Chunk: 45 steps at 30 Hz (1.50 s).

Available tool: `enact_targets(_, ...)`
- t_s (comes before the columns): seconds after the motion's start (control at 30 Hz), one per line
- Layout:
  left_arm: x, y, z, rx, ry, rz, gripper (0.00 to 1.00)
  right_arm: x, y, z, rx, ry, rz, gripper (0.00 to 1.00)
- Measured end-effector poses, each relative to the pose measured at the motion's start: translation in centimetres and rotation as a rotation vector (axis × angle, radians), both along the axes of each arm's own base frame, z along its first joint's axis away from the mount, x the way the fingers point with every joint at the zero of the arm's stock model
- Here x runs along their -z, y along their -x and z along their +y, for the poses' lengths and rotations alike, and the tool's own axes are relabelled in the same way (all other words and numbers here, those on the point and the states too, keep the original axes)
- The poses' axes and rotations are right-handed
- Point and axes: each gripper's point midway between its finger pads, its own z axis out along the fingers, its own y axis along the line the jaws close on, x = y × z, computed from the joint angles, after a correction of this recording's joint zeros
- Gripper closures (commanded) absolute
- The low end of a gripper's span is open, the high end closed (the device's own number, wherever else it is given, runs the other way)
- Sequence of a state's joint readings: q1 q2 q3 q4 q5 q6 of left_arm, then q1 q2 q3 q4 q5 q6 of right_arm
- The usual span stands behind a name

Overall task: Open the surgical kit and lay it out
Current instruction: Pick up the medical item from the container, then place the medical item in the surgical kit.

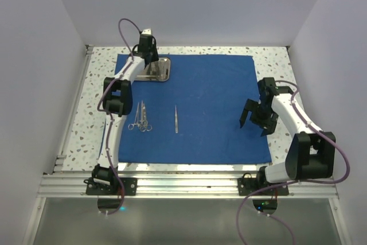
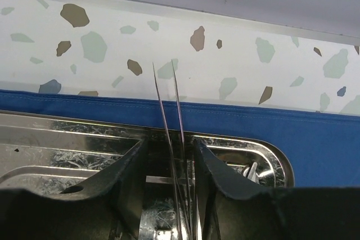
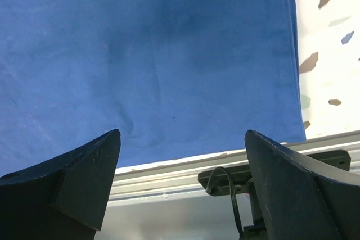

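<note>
Tweezers [image 2: 167,136] pinched in left gripper [image 2: 177,195] over tray [image 1: 167,70] at far-left of cloth [image 1: 212,107], probably to lift beside scissors [image 1: 140,120]; right gripper [image 1: 252,117] hangs spread, empty.

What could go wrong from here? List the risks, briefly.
1. The tweezers stand between the fingers of the left gripper with a gap beside them. A loose hold could drop them into the steel tray.
2. Their thin tips stick out past the fingertips and might snag the blue cloth when set down.
3. Placing them close to the ring-handled instruments could knock those askew.
</note>
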<state>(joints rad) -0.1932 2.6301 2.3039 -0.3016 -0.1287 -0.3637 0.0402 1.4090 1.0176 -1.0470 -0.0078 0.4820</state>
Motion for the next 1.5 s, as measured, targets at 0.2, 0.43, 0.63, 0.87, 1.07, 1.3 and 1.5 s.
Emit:
enact_targets(0.2,0.5,-0.1,0.2,0.004,-0.023,0.002,0.77,0.6,-1.4,-0.1,-0.017,0.002,0.015,0.04)
enact_targets(0.43,0.4,-0.4,0.2,0.012,-0.032,-0.006,0.99,1.2,-2.1,-0.3,-0.027,0.004,0.031,0.04)
enact_targets(0.63,0.5,-0.4,0.2,0.012,-0.032,-0.006,1.0,1.5,-2.7,-0.4,-0.031,0.003,0.026,0.04)
enact_targets(0.87,0.0,-0.2,0.2,0.014,-0.026,-0.003,1.0,1.5,-3.1,-0.2,-0.032,-0.006,0.01,0.04)
enact_targets(1.07,-4.4,-0.3,-0.2,0.018,0.017,-0.057,1.0,1.1,-3.2,0.2,-0.033,-0.029,-0.011,0.04)
enact_targets(1.3,-12.9,1.2,-0.7,0.027,0.081,-0.155,1.0,0.3,-3.1,0.8,-0.031,-0.062,-0.058,0.04)
enact_targets(1.5,-12.1,7.9,-2.2,0.04,0.106,-0.033,1.0,0.0,-2.7,1.4,-0.02,-0.099,-0.076,0.04)
